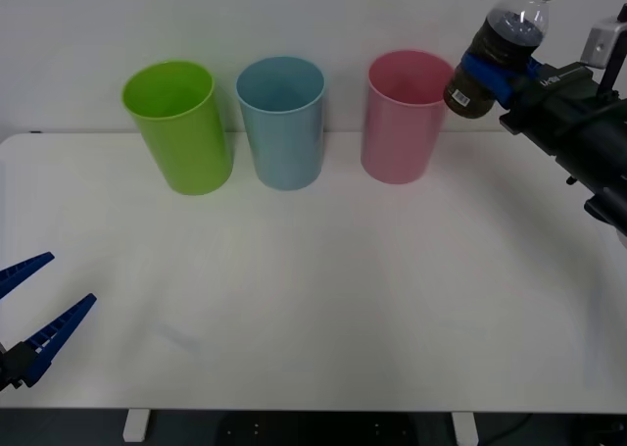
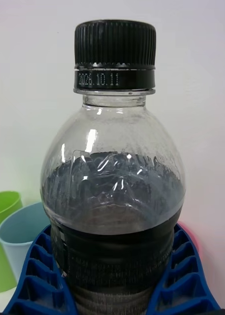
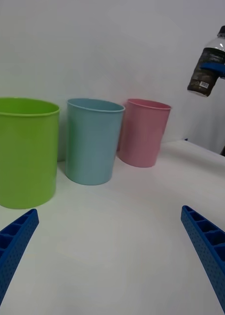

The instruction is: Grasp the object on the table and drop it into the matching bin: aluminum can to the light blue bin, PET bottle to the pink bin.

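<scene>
Gripping PET bottle [image 1: 500, 56], right pincer [image 1: 493, 74] aloft.

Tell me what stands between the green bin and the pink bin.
The light blue bin stands between the green bin and pink bin, shown in the front view.

The front camera sits above the arms, looking forward and down over the counter [image 1: 313, 299]. The right wrist camera peers along its own hand [image 2: 112, 290], very close to the PET bottle [image 2: 112, 197] held there. The left wrist camera sits low behind the left hand [image 3: 110, 256], facing the pink bin [image 3: 142, 132]; all three views share this bin and the bottle.
</scene>
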Controlling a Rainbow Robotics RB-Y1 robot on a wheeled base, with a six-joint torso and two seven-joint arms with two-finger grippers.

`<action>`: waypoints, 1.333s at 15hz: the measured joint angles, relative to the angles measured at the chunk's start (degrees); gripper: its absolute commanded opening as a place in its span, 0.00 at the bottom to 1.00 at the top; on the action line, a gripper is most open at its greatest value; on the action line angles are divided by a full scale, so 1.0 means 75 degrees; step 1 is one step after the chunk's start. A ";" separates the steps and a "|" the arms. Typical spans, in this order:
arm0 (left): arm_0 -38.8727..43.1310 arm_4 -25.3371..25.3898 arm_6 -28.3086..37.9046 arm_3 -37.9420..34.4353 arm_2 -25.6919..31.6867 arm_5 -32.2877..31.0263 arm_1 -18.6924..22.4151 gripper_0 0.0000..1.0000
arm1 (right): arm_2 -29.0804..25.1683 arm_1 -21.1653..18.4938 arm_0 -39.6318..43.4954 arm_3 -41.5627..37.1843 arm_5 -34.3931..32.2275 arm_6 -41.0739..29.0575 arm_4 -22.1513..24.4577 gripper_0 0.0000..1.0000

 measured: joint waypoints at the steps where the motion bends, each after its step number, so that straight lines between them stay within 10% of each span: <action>1: 0.0000 0.0000 0.0000 0.0000 0.0000 0.0000 0.0000 1.00 | 0.0128 0.0007 -0.0369 0.0391 0.0001 0.0002 0.0004 0.00; 20: 0.0000 0.0000 0.0000 0.0000 0.0000 0.0000 0.0000 1.00 | 0.0557 0.2030 -0.4552 0.6033 -0.0004 0.0454 0.1442 0.00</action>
